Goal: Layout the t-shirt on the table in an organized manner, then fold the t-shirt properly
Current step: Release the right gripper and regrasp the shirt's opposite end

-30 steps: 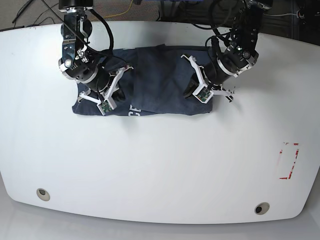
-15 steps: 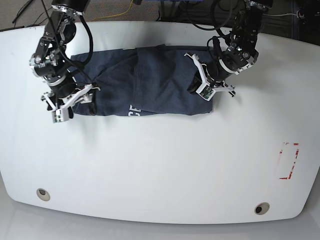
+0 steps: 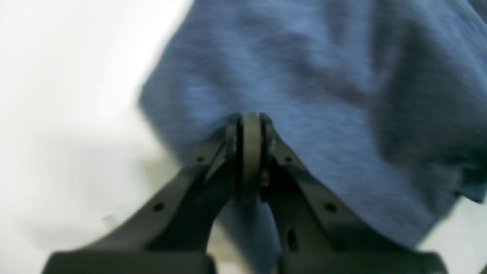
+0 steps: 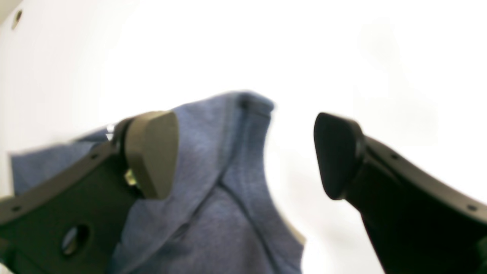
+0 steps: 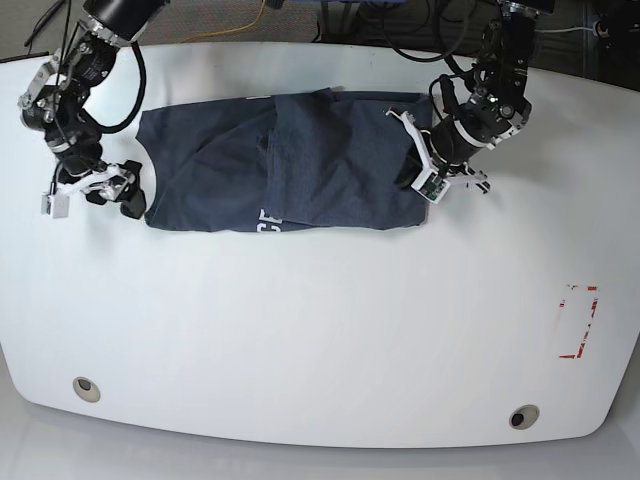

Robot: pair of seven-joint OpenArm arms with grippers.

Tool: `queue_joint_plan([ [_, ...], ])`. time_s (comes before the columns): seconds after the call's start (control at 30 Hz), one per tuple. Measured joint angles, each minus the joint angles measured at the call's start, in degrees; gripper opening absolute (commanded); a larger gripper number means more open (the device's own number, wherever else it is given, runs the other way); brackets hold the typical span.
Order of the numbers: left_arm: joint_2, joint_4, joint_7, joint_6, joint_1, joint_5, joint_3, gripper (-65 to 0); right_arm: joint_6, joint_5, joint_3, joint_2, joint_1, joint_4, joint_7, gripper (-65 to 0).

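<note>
We note two black arms, looped black cables along the links, white brackets at each wrist, small green circuit board on left gripper (image 5: 437, 186), matte black fingers (image 4: 152, 154) with rounded pads, small screw holes along finger arms.

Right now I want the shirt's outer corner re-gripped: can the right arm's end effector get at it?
Probably yes: the right end effector stands open right at the t-shirt corner, with nothing between them.
</note>
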Motion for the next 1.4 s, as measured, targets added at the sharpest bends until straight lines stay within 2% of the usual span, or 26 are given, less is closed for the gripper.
queue_joint_plan([
  [0.2, -0.2, 0.0, 0.0, 0.0, 0.2, 0.0, -0.9, -65.0, 0.8, 4.7, -0.1, 2.3, -0.3, -7.3, -0.2, -11.8],
  [0.33, 0.0, 0.1, 0.0, -0.2, 1.1, -0.1, -2.2, -65.0, 0.9, 4.6, -0.2, 3.0, -0.3, -10.1, -0.1, -12.0],
  [0.47, -0.1, 0.1, 0.0, 0.0, 2.5, 0.0, -4.3, -65.0, 2.8, 4.7, -1.0, 3.3, -0.3, -12.4, -0.1, -12.0],
  [0.9, -0.1, 0.1, 0.2, 0.0, 3.2, 0.0, -4.6, -65.0, 3.5, 5.7, -5.8, 3.1, -1.7, -13.4, 0.5, -12.0],
  [1.27, -0.1, 0.1, 0.2, 0.0, 3.2, 0.0, -4.6, -65.0, 3.9, 6.8, -6.9, 1.1, -2.2, -13.0, 1.5, -12.0],
  [1.4, -0.2, 0.0, 0.3, 0.0, 3.2, 0.0, -4.7, -65.0, 3.8, 6.7, -10.5, 0.8, -2.5, -11.4, 1.8, -12.0],
])
